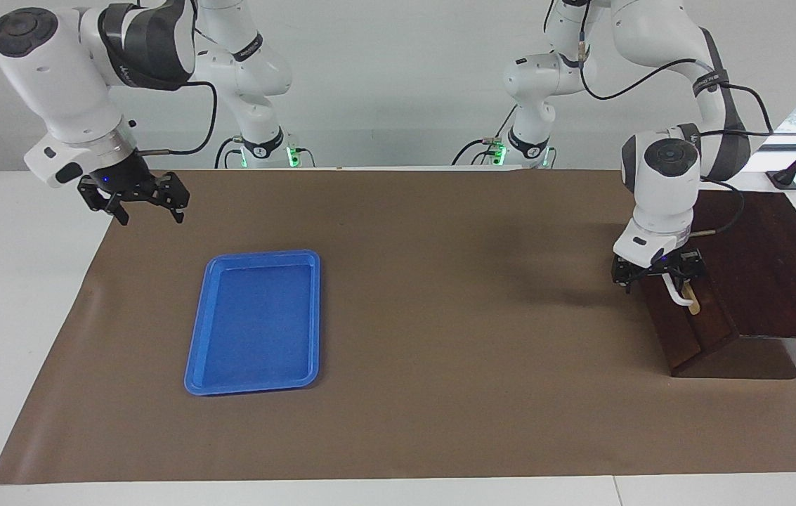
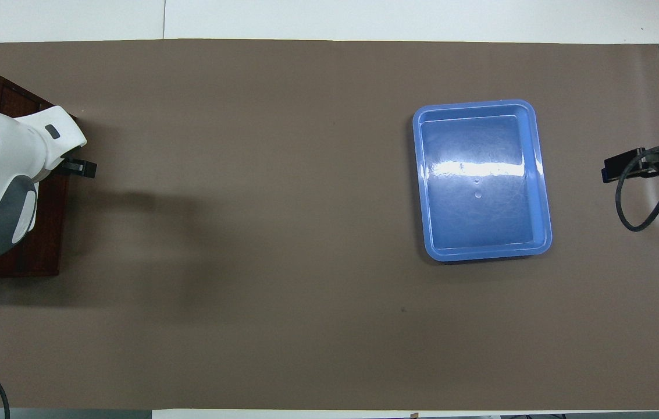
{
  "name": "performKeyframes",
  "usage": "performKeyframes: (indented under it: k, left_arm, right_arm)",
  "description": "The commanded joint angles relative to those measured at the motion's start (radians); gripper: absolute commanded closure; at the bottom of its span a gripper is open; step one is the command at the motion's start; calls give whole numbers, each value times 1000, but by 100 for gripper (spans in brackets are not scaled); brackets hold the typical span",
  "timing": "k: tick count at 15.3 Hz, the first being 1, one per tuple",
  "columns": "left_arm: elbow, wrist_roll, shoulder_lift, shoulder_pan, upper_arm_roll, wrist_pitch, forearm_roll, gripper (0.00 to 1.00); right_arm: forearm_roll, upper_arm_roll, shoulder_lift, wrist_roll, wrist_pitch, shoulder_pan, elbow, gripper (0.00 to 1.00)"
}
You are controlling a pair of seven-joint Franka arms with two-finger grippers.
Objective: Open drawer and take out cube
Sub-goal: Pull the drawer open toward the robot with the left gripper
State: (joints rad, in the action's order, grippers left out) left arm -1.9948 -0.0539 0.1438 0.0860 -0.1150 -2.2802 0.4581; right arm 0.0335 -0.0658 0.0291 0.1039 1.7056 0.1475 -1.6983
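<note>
One drawer [image 1: 693, 330] — front toward table's middle

drawer [image 1: 693, 330]: dark polished wood, faint sheen under my arm.
handle [image 1: 679, 294]: smooth white, tan strip.
tray [image 2: 541, 192]: glossy blue plastic.
table cover [image 1: 440, 295]: matt brown, paper-like, smooth.

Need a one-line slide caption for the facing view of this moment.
Left hand at the closed drawer's white handle; right hand moves raised near the blue tray.

high facing view, steep overhead, shared table [image 1: 398, 436]
</note>
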Motion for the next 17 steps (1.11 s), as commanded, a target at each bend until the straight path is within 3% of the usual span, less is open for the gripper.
performKeyframes:
  k: [1,4,8,11,17]
  left_arm:
    - [-39,9,-4,37,-2,-58,24,0]
    - [-82,-48,28,15,-2,-103,24,0]
    - [-23,-308,56,-182,-3,-52,11,0]
    - [19,-380,66,-279,-5,7,-45,0]
    - [16,-370,62,-270,-3,14,-53,0]
  right_arm:
    - [19,-11,40,30,42,40,-12,0]
    - [19,-9,60,30,88,56,-43,0]
    - [19,-9,80,26,158,96,-103,0]
    - [19,-9,81,26,160,99,-106,0]
    - [8,-9,74,-12,157,113,-130,0]
